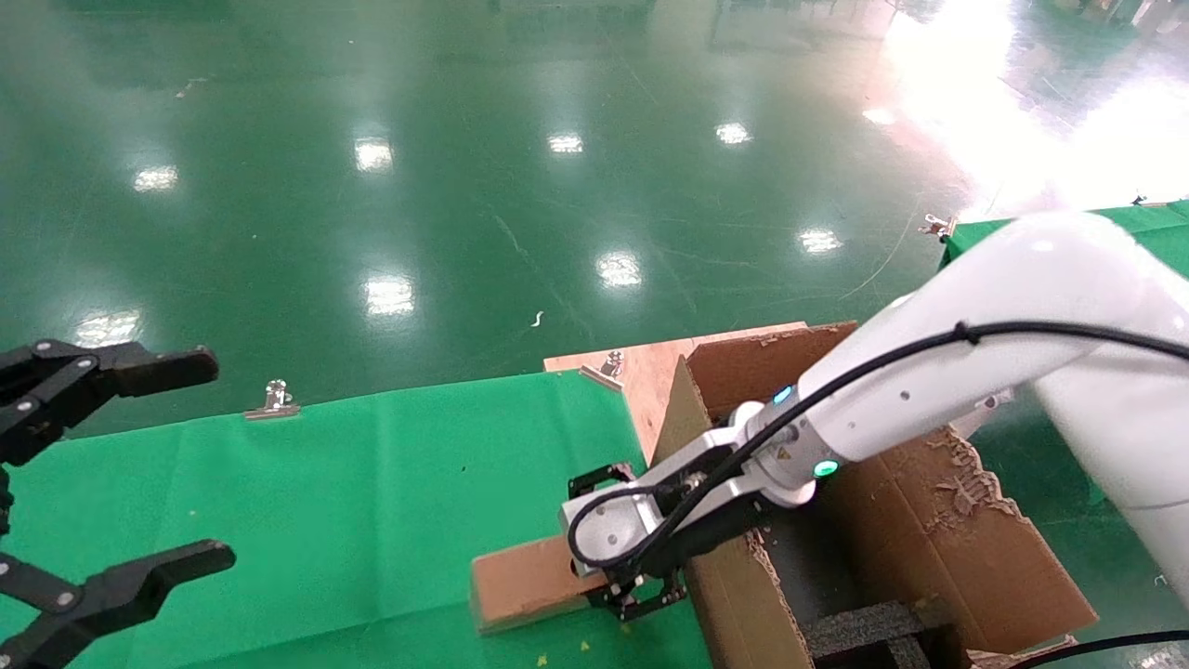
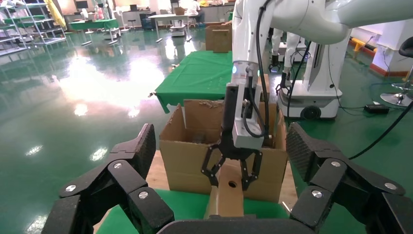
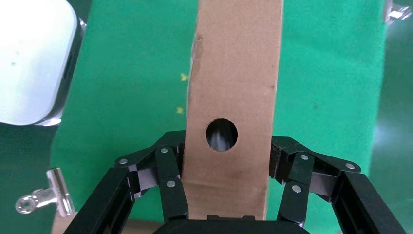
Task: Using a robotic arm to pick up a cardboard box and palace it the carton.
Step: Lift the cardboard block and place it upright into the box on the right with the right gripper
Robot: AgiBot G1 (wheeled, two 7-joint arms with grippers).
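Note:
The small brown cardboard box (image 1: 522,583) lies on the green cloth just left of the carton (image 1: 938,530). My right gripper (image 1: 624,556), on the white arm with the green ring light, is shut on the box's end nearest the carton. In the right wrist view its fingers (image 3: 171,165) press both sides of the box (image 3: 234,73) near the round hole. In the left wrist view the right gripper (image 2: 233,181) clasps the box (image 2: 228,200) in front of the carton (image 2: 185,156). My left gripper (image 1: 209,460) hangs open and empty at the far left.
Black foam inserts (image 1: 864,623) sit inside the carton, whose flaps are ragged. The green cloth (image 1: 325,483) is held by metal clips (image 1: 274,400). A bare wooden board (image 1: 641,372) shows behind the carton. Shiny green floor lies beyond, with another green-covered table (image 1: 1152,218) at right.

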